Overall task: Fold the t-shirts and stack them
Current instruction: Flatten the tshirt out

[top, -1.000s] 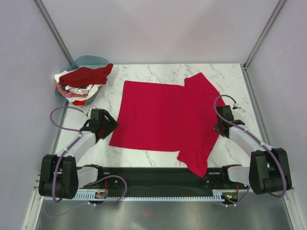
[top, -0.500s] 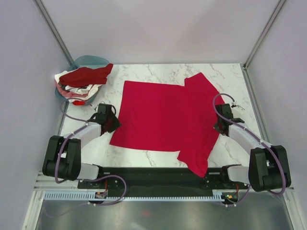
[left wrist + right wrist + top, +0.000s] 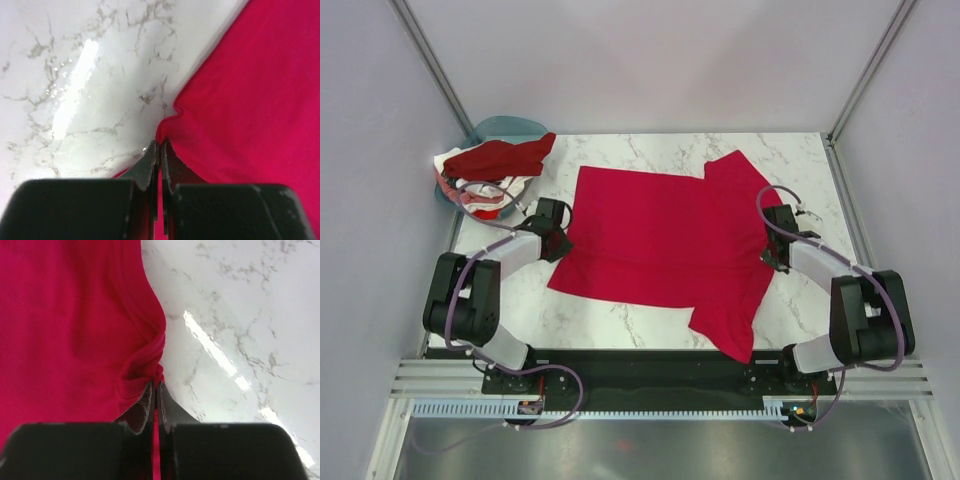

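**Left gripper** [image 3: 158,151]: jaws closed to a hairline. A thin fold of the crimson t-shirt [image 3: 250,100] is nipped between the tips. The cloth rises in a small pucker just ahead of the fingers [image 3: 149,167]. The grip sits on the shirt's left edge, where red cloth meets bare marble.

**Right gripper** [image 3: 155,391]: jaws pressed together on the same shirt's right edge. The hem is gathered into a knot of wrinkles at the tips. White marble lies to the right of the hem.

**Crimson t-shirt** [image 3: 660,240]: spread flat in the middle of the marble table top [image 3: 620,150], between the two arms. The main panel lies to the left. One sleeve-like flap reaches toward the far right, another toward the near edge on the right.

**Pile of t-shirts** [image 3: 490,165]: far left corner. A dark red one is on top, with white and pink ones beneath. The pile is heaped in the teal basin [image 3: 505,126] and spills over its near rim. It lies apart from the spread shirt, with the left arm just beside it.
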`<state>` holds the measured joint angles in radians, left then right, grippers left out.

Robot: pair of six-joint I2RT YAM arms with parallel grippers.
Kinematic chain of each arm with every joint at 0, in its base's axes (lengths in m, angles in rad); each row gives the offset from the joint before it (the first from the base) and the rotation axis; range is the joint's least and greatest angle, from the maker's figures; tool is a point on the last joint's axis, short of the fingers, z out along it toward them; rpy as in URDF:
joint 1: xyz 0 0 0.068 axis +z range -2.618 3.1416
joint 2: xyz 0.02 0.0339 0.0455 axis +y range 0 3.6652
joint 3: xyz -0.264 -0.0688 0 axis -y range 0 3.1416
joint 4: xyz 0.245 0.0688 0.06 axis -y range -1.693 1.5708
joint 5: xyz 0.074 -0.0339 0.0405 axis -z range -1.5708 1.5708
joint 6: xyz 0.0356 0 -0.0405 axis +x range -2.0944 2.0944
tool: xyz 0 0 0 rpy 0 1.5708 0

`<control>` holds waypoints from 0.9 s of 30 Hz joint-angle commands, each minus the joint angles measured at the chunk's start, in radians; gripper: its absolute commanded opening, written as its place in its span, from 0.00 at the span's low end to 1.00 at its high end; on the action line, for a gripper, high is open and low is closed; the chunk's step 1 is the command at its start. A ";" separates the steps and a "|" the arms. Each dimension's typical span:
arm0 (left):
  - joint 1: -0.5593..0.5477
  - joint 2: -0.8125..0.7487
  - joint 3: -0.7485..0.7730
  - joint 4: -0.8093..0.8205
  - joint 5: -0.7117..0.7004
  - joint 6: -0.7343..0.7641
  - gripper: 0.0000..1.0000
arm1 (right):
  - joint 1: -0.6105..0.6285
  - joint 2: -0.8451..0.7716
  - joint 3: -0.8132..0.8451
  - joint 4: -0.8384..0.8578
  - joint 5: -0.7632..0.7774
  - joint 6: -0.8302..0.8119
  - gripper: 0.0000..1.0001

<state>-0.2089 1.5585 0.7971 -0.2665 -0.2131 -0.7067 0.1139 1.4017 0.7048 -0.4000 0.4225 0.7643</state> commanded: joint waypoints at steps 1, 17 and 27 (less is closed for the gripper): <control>0.011 0.028 0.062 -0.039 -0.117 -0.011 0.02 | -0.005 0.091 0.087 0.030 0.010 0.018 0.02; 0.074 0.423 0.460 -0.077 -0.081 -0.106 0.02 | -0.003 0.662 0.706 -0.043 -0.025 0.038 0.00; 0.108 0.572 0.665 -0.094 -0.088 -0.198 0.02 | -0.029 0.901 1.107 -0.204 -0.001 0.075 0.00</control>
<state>-0.1135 2.0945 1.4662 -0.3431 -0.2634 -0.8284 0.1028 2.2807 1.7874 -0.4984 0.3992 0.8059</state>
